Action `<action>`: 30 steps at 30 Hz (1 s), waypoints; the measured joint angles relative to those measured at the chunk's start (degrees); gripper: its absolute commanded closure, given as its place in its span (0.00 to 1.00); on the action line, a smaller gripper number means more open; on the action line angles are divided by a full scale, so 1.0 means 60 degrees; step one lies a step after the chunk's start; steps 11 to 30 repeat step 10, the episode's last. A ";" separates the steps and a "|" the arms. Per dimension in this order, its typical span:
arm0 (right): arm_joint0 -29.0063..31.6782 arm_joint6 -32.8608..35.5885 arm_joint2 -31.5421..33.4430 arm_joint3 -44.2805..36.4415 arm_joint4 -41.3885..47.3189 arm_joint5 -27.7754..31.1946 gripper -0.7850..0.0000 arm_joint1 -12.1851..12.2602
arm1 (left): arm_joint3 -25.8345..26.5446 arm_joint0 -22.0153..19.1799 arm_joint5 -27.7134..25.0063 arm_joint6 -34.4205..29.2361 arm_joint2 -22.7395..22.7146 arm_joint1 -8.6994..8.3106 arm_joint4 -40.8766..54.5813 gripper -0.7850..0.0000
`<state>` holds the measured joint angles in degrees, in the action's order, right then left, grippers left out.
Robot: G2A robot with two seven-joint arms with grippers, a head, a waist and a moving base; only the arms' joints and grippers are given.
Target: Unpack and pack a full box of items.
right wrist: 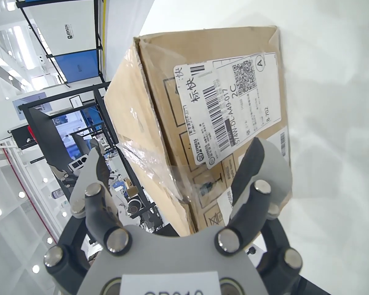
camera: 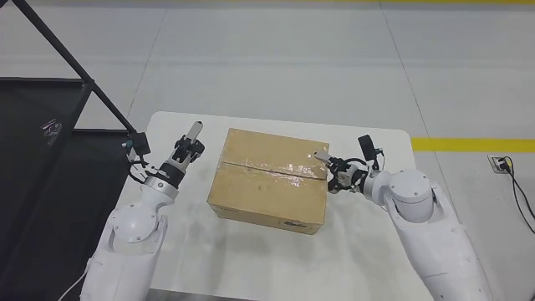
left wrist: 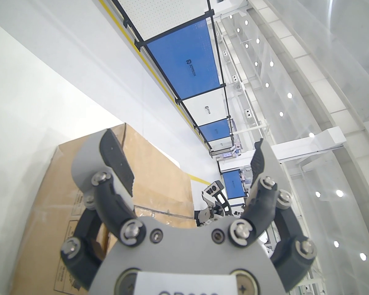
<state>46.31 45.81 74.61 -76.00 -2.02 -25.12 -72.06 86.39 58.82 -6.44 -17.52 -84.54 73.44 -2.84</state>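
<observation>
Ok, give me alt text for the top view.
A closed, taped cardboard box sits on a white table between two arms. The open left gripper stands clear of one side; the open right gripper is at the opposite top edge.

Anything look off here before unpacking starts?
Nothing serious. The brown cardboard box sits closed but slightly rotated against the edges of the white table, and the clear tape along its seam is wrinkled.

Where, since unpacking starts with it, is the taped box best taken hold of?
Probably by its two end faces, pressed between both tools: the box is broad, flat-topped, its flaps taped shut, leaving no pinchable edge. The left tool and right tool flank it, both open.
</observation>
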 measured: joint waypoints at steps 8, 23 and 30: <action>0.0933 -0.1078 0.1307 -0.0712 0.1254 0.1604 0.00 0.0128 | -0.0052 -0.0027 0.0088 0.0137 -0.0261 -0.0050 -0.0017 0.00; 0.1514 -0.1163 0.1829 -0.1137 0.1816 0.2391 0.00 0.0177 | -0.0081 0.0011 0.0134 0.0184 -0.0421 -0.0074 0.0019 0.00; 0.1514 -0.1163 0.1829 -0.1137 0.1816 0.2391 0.00 0.0177 | -0.0081 0.0011 0.0134 0.0184 -0.0421 -0.0074 0.0019 0.00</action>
